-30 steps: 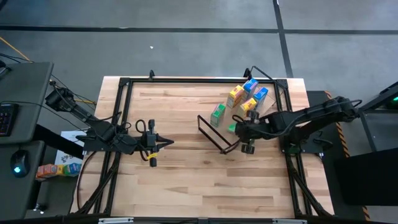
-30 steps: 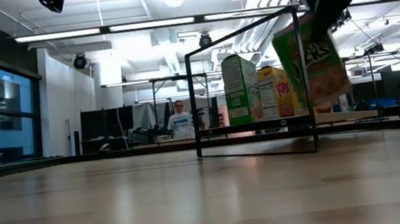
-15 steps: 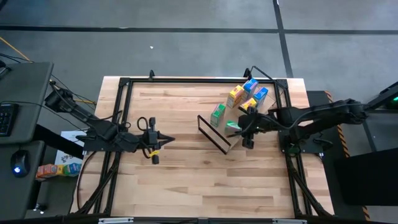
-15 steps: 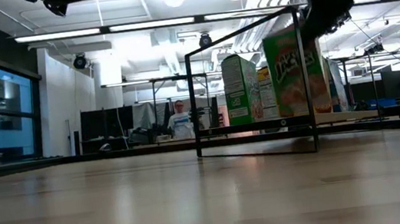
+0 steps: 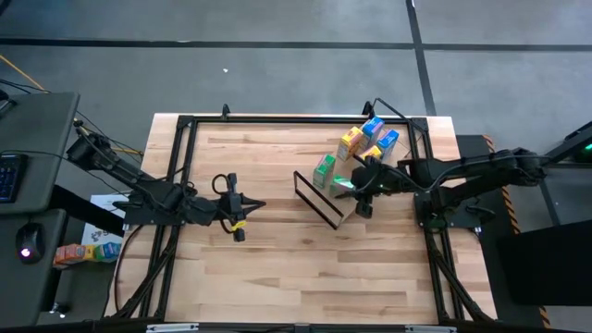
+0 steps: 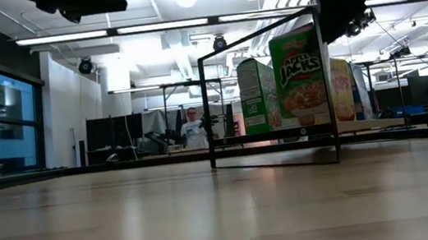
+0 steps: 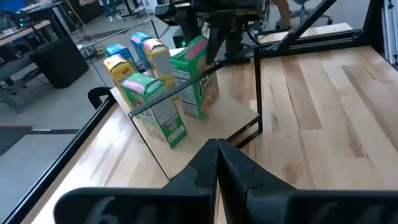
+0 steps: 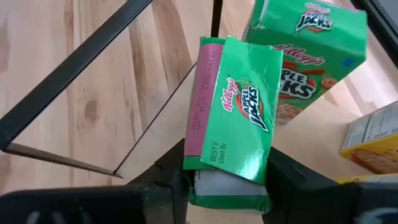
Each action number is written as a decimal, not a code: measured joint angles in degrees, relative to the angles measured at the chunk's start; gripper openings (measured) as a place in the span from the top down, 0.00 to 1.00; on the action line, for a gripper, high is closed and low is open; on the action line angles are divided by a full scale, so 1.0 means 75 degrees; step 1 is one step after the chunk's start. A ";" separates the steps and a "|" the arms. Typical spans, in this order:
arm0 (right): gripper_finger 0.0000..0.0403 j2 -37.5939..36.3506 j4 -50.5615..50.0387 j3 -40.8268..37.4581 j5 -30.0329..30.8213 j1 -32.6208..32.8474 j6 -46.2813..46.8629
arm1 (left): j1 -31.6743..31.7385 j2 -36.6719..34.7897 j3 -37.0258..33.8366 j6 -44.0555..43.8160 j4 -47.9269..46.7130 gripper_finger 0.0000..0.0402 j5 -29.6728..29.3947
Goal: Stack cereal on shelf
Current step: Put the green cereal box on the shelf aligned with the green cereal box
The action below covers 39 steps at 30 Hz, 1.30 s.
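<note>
Glossy cardboard cereal (image 8: pixel 239 115); black metal-framed wooden shelf (image 5: pixel 317 199).

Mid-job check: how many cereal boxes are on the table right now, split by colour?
Green: 2, the standing green box and the held green box in the right gripper
Blue: 2, first blue box, second blue box
Yellow-orange: 2, first yellow box, second yellow box
Total: 6
</note>
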 joint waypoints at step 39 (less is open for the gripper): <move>0.41 0.0720 0.0517 0.0017 0.0639 -0.0009 -0.0476 | -0.0015 -0.0017 0.0003 0.0007 -0.0011 1.00 0.0003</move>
